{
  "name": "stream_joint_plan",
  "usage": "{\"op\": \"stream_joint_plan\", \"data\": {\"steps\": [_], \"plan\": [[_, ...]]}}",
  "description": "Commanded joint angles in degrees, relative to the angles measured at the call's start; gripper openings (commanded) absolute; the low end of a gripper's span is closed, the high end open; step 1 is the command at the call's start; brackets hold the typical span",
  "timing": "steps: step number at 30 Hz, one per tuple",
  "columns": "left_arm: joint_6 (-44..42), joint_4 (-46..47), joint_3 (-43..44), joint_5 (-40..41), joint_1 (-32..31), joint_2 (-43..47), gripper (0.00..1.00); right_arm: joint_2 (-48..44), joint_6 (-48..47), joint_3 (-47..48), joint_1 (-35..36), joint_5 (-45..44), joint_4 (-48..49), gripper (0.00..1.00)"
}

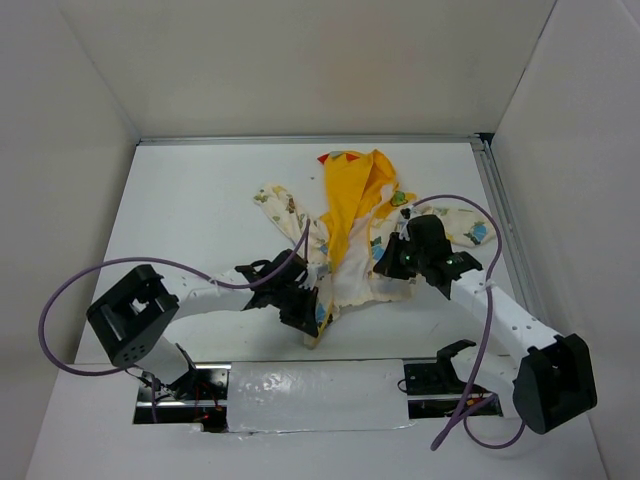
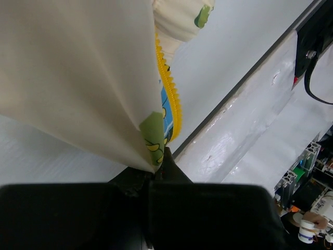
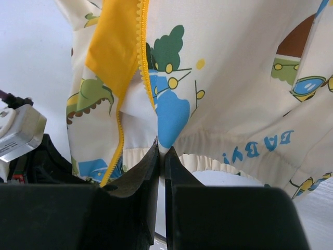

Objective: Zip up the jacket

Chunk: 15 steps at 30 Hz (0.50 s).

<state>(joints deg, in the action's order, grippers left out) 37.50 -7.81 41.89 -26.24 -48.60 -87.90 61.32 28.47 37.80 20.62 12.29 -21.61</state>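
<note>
The jacket point(image 1: 350, 235) lies open on the white table, cream with cartoon prints, its yellow hood toward the back. At the bottom corner of the jacket's left front panel my left gripper point(image 1: 305, 305) is shut on the fabric; in the left wrist view the cloth point(image 2: 93, 78) hangs from the closed tips, the yellow zipper teeth point(image 2: 170, 99) running along its edge. My right gripper point(image 1: 400, 262) is shut on the right panel's front edge. The right wrist view shows the blue-printed fabric point(image 3: 171, 117) pinched between the jaws, beside the other yellow zipper edge point(image 3: 118, 140).
A shiny taped strip point(image 1: 310, 395) covers the near table edge between the arm bases. White walls enclose the table on three sides, with a metal rail point(image 1: 500, 210) along the right. A purple cable point(image 1: 70, 290) loops from the left arm.
</note>
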Motion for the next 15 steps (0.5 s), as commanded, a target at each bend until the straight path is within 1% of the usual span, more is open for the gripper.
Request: {"op": "stream_joint_plan", "data": {"steps": [1, 6, 8, 9, 11, 12, 13, 15], "plan": [[-1.3, 2.3, 1.6, -2.1, -0.5, -0.3, 0.00, -2.5, -3.1, -0.5, -0.5, 3.3, 1.5, 0.00], [-2.3, 2.2, 6.0, -4.0, -0.6, 1.4, 0.00, -5.1, -6.5, -1.9, -1.5, 9.1, 4.2, 0.00], [-2.0, 2.0, 9.2, -3.9, -0.6, 2.7, 0.00, -6.3, -6.9, -2.5, -1.9, 10.4, 6.1, 0.00], [-1.6, 2.2, 10.1, -3.0, -0.6, 3.1, 0.00, -7.7, -6.9, -3.7, -2.8, 12.7, 7.3, 0.00], [-0.1, 2.9, 13.1, -1.6, -0.4, 4.2, 0.00, -9.1, -6.0, -5.2, -4.0, 15.6, 11.2, 0.00], [0.2, 3.0, 14.2, 0.5, -0.2, 4.3, 0.00, -10.8, -5.6, -6.8, -5.1, 18.3, 12.7, 0.00], [1.1, 2.8, 16.4, 1.4, 0.3, 4.2, 0.00, -11.7, -5.5, -7.6, -5.8, 20.0, 16.5, 0.00], [2.4, 2.4, 18.6, 2.6, 1.4, 4.1, 0.00, -15.1, -5.5, -10.1, -7.2, 24.9, 21.1, 0.00]]}}
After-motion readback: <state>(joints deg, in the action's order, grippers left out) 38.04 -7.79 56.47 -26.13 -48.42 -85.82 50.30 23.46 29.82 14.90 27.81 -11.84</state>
